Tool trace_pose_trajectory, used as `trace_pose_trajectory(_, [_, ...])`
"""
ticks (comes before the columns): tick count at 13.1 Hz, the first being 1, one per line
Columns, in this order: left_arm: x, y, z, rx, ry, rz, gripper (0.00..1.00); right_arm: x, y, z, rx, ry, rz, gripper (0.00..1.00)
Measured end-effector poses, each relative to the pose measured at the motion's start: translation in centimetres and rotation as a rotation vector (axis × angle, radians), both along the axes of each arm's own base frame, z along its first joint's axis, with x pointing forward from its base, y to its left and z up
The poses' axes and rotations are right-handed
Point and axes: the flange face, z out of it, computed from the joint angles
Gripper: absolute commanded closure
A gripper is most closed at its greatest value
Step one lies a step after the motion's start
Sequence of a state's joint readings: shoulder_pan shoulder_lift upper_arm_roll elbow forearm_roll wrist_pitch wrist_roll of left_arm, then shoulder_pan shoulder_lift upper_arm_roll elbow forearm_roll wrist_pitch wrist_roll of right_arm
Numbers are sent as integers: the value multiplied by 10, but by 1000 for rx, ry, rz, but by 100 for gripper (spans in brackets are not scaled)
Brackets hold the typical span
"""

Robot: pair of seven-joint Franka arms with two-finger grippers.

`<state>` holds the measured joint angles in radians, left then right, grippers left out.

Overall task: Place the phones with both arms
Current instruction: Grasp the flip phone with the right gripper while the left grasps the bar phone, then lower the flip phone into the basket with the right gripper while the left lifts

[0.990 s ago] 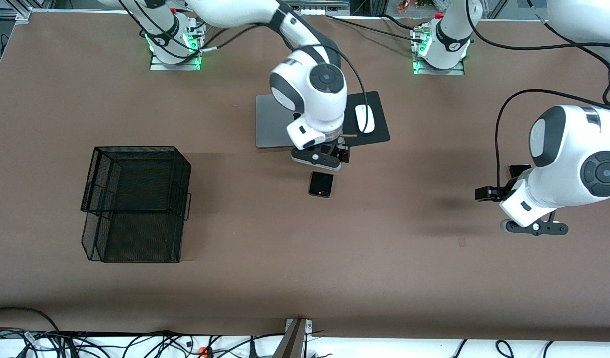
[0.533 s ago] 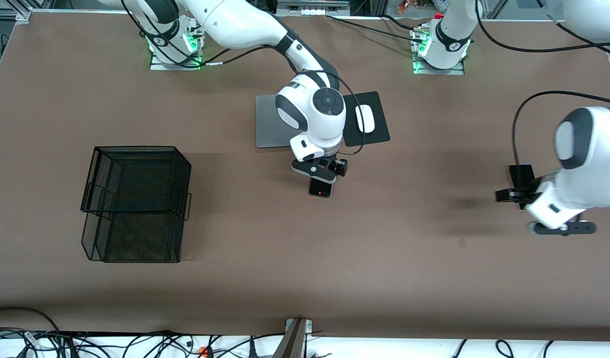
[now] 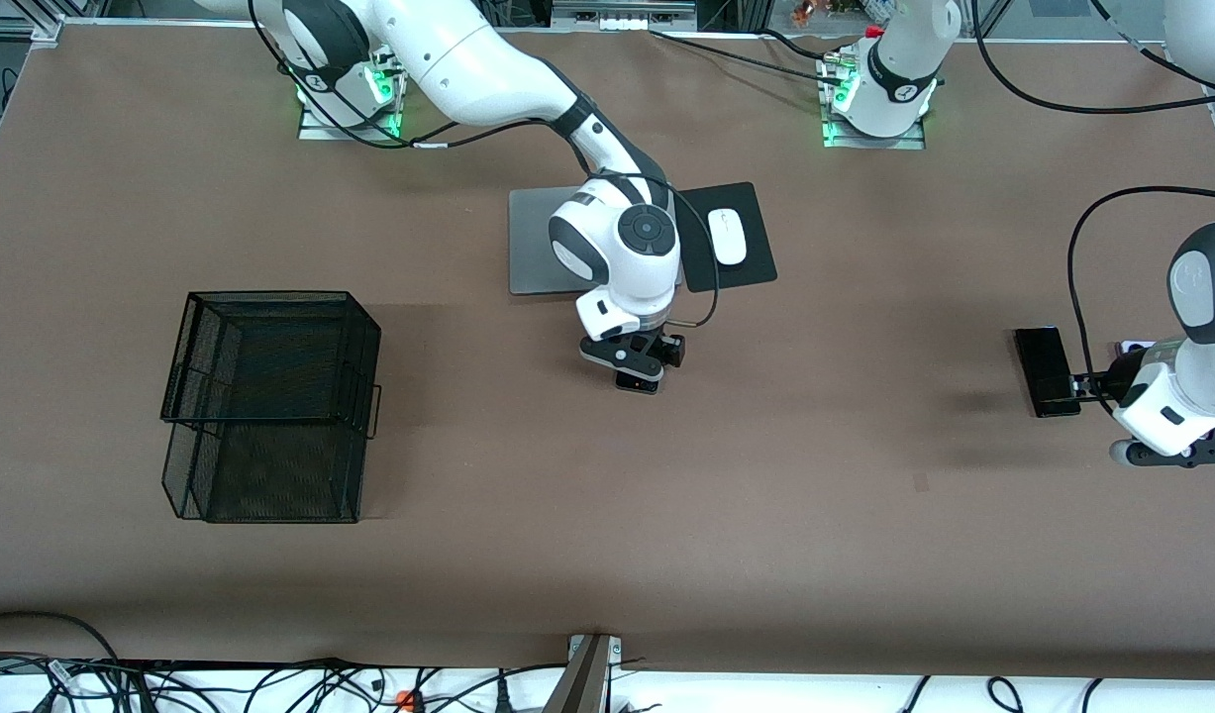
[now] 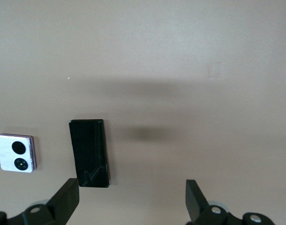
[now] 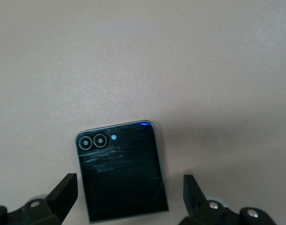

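Note:
The small squarish black phone (image 3: 638, 384) lies mid-table, just nearer the front camera than the laptop. My right gripper (image 3: 650, 358) is low over it and open. In the right wrist view the fingers (image 5: 63, 194) stand either side of the phone (image 5: 121, 171), apart from it. The long slim black slab (image 3: 1046, 371) lies toward the left arm's end. The lavender-white phone (image 3: 1134, 348) is beside it, mostly hidden by the left arm. My left gripper (image 3: 1097, 381) is open above the table by the slab. The left wrist view shows the slab (image 4: 89, 152) and the lavender phone (image 4: 16, 153).
A black wire basket (image 3: 270, 406) stands toward the right arm's end. A grey laptop (image 3: 533, 243) and a white mouse (image 3: 727, 236) on a black pad (image 3: 756, 265) lie under the right arm, farther from the front camera than the black phone.
My right gripper has come down over the small black phone and now covers most of it. My left arm has moved toward its own end of the table, uncovering the slab.

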<state>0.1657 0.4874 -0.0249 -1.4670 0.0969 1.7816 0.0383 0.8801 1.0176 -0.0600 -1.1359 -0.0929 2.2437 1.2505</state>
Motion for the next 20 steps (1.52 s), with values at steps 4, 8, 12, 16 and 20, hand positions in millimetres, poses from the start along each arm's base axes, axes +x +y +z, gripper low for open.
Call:
trace_pose_trajectory(4, [0, 20, -10, 37, 2, 7, 0, -1, 1, -12, 6, -10, 35, 0])
trace_pose_trajectory(8, [-15, 84, -61, 58, 52, 70, 0, -4, 4, -23, 11, -16, 52, 2])
trace_pose_trajectory(12, [-32, 114, -129, 55, -19, 67, 0, -3, 3, -20, 4, -19, 96, 100])
trace_pose_trajectory(16, [-77, 139, -188, 16, -61, 55, 0, 8, -2, -1, -15, -17, 105, 100])
trace_pose_trajectory(20, [-76, 127, -186, -1, -63, 42, 0, 26, -18, 96, -55, 8, 119, 100])
